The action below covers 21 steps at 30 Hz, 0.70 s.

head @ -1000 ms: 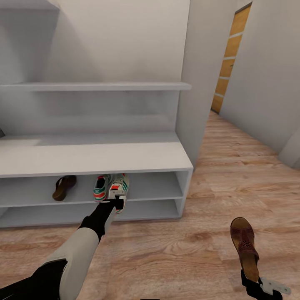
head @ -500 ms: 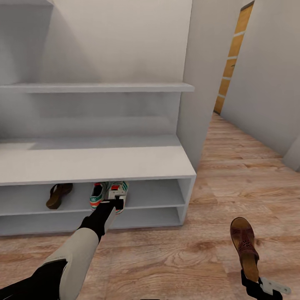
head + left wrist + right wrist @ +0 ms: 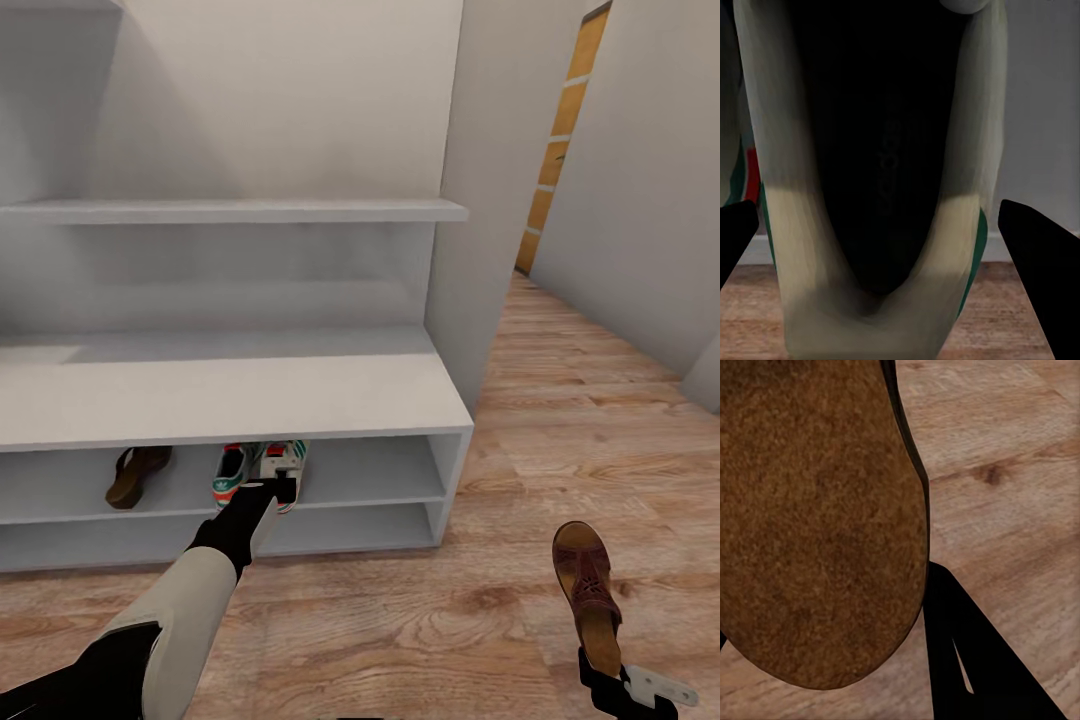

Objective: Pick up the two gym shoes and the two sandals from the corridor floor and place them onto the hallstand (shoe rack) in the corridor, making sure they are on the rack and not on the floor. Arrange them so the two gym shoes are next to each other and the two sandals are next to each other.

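Second gym shoe going onto the hallstand shelf

The view has edged closer; left gripper clamped on a gym shoe beside its mate (right gripper grips a sandal).

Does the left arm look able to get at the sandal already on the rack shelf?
Probably not yet: the left gripper is at a sneaker, and another sneaker sits between it and the sandal.
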### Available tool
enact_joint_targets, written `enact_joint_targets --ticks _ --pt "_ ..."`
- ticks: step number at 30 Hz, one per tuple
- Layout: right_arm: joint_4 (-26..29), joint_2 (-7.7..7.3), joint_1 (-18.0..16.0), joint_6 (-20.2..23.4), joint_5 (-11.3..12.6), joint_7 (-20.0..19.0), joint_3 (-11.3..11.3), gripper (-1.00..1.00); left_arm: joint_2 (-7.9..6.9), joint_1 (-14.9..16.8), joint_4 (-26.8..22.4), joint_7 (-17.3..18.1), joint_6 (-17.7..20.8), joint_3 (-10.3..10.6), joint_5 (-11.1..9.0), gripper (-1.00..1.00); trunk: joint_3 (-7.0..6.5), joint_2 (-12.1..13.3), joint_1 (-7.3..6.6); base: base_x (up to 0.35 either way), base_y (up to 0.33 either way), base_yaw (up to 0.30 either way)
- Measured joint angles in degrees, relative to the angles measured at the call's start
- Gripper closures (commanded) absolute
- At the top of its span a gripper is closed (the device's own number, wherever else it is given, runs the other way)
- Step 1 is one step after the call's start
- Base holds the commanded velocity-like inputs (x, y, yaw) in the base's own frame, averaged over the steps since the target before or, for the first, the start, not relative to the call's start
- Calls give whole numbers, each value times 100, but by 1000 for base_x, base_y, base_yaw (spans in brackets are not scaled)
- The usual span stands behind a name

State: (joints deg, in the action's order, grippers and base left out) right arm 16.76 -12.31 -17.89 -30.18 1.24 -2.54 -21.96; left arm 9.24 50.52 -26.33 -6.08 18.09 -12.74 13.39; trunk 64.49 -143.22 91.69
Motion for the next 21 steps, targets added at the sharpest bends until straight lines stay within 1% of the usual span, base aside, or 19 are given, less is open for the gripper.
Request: enact_joint_targets --ticks 8,21 --pt "0 0 0 0 0 0 0 100 0 0 1 0 0 0 0 100 0 0 -1 65 0 0" --pt "0 0 0 0 0 0 0 100 0 -1 2 0 0 -8 0 100 0 0 0 12 0 0"
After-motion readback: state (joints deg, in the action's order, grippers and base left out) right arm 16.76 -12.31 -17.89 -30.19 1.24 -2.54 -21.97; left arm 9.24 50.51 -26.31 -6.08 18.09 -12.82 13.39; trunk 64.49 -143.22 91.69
